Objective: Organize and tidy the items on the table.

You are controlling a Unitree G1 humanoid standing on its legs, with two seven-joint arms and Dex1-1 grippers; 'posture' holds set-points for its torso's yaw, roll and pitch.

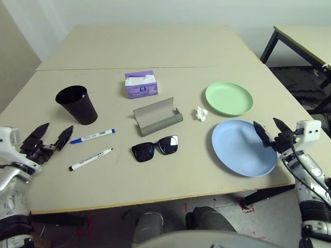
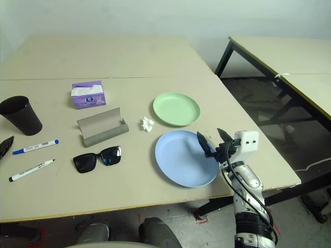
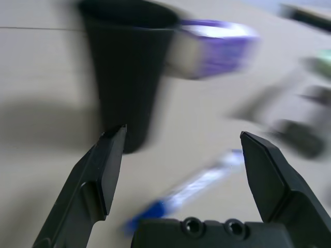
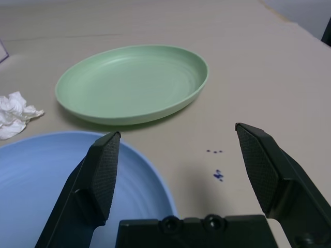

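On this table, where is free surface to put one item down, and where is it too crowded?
Free: the table's far half behind the purple tissue box, and the near strip in front of the sunglasses. A smaller patch lies between the glasses case and the green plate, apart from the crumpled tissue. Crowded: the black cup and two markers.

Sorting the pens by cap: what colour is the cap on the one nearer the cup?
Blue. The pen nearer the cup shows best in the left eye view.
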